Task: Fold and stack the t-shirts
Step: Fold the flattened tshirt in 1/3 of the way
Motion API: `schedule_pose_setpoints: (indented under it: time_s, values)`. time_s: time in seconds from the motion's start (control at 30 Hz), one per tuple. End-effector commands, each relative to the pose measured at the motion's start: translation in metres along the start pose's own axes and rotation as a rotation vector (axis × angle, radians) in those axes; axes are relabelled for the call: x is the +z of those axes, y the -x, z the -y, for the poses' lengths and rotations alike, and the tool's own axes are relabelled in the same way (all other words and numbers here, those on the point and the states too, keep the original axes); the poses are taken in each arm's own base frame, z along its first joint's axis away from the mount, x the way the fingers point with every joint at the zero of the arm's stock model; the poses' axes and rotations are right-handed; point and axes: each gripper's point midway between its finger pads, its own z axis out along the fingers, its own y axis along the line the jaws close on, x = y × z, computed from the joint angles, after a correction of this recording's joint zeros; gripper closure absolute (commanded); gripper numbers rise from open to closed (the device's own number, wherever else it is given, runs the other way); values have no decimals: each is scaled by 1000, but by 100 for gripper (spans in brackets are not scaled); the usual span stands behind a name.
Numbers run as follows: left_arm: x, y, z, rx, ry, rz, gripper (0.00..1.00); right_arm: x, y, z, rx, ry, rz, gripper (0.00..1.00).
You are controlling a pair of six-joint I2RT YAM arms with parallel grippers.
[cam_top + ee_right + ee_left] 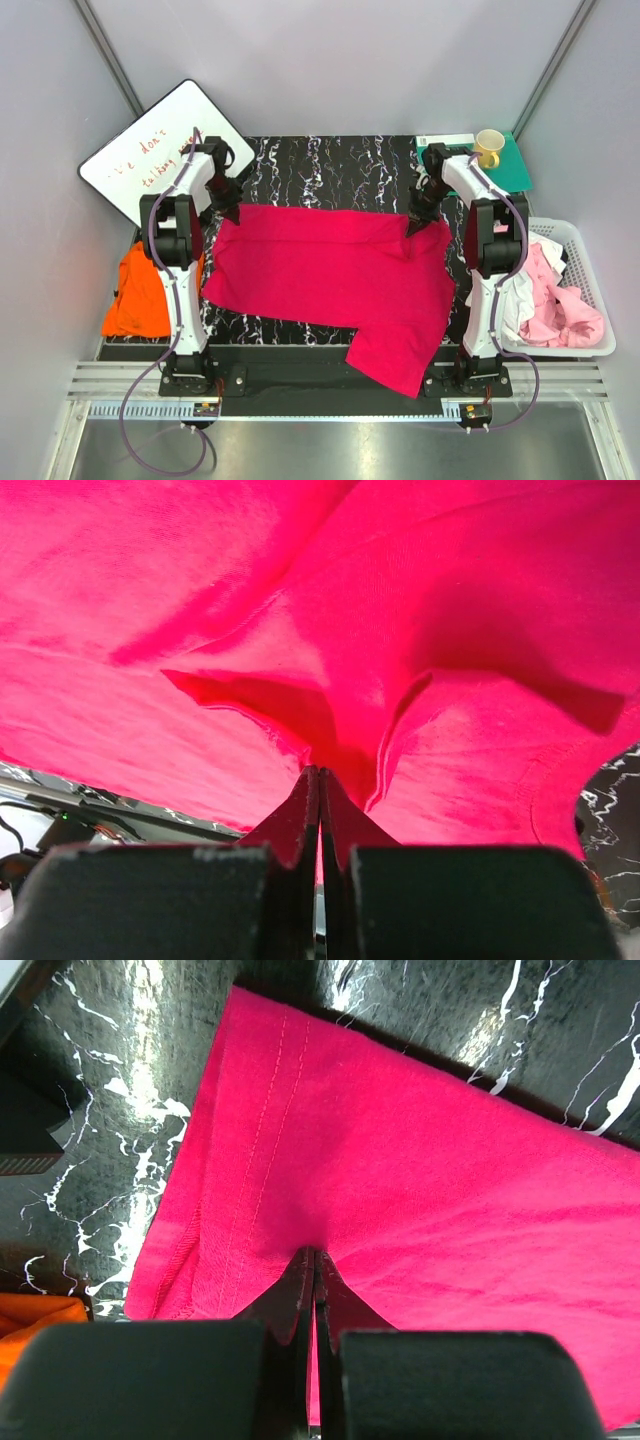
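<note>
The large magenta-red t-shirt (330,275) lies spread across the black marbled table, one part hanging over the near edge. My left gripper (231,214) is shut on its far left corner; the wrist view shows the cloth (400,1180) pinched at my fingertips (316,1255). My right gripper (415,226) is shut on its far right corner, with the cloth (300,630) bunched and lifted at the tips (318,772). An orange t-shirt (140,295) lies at the table's left edge. Pale pink (565,315) and white (515,300) shirts sit in the basket.
A white basket (585,240) stands at the right. A whiteboard (150,150) leans at the far left. A yellow mug (489,147) sits on a green mat (515,170) at the far right. The marbled table (330,165) shows beyond the shirt.
</note>
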Motion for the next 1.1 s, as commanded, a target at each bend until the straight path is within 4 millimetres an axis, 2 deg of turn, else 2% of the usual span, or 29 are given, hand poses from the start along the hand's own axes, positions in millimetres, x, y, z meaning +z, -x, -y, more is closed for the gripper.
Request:
schedule_pose_setpoints:
  time_s: [0.0, 0.1, 0.23, 0.37, 0.47, 0.57, 0.7, 0.77, 0.8, 0.83, 0.87, 0.9, 0.93, 0.97, 1.0, 1.07]
  values:
    - [-25, 7, 6, 20, -31, 67, 100, 21, -26, 1, -20, -5, -106, 100]
    - [-25, 7, 6, 18, -30, 65, 100, 22, -37, -2, -30, 5, -127, 100]
    - [-23, 6, 6, 13, -31, 60, 100, 10, -48, -20, -46, 77, -134, 100]
    - [-22, 6, 6, 11, -29, 59, 100, 5, -71, -34, -66, 124, -171, 100]
    - [-22, 6, 5, 13, -24, 60, 100, 6, -88, -38, -70, 139, -202, 100]
    - [-23, 7, 5, 16, -26, 64, 100, 9, -92, -35, -66, 134, -209, 100]
    - [-24, 6, 5, 24, -25, 62, 100, 9, -66, -24, -100, 28, -130, 100]
    - [-25, 6, 4, 25, -23, 65, 100, 4, -45, -27, -117, 10, -72, 100]
    - [-25, 6, 4, 27, -23, 65, 100, 9, -38, -27, -120, 0, -71, 100]
    - [-25, 5, 4, 28, -23, 62, 100, 5, -23, -33, -131, 1, -30, 100]
    - [-26, 5, 4, 28, -24, 63, 100, 6, -16, -34, -134, -4, -19, 100]
    - [-27, 5, 3, 31, -21, 66, 100, 16, -8, -30, -129, -28, -24, 100]
    - [-26, 4, 2, 31, -18, 65, 100, 10, 5, -36, -138, -25, 13, 100]
    - [-28, 3, 2, 33, -18, 65, 100, 12, 12, -37, -138, -31, 25, 100]
    - [-28, 3, 1, 34, -16, 66, 100, 21, 17, -32, -130, -52, 15, 100]
    - [-29, 2, 0, 34, -11, 68, 100, 21, 27, -35, -136, -63, 26, 100]
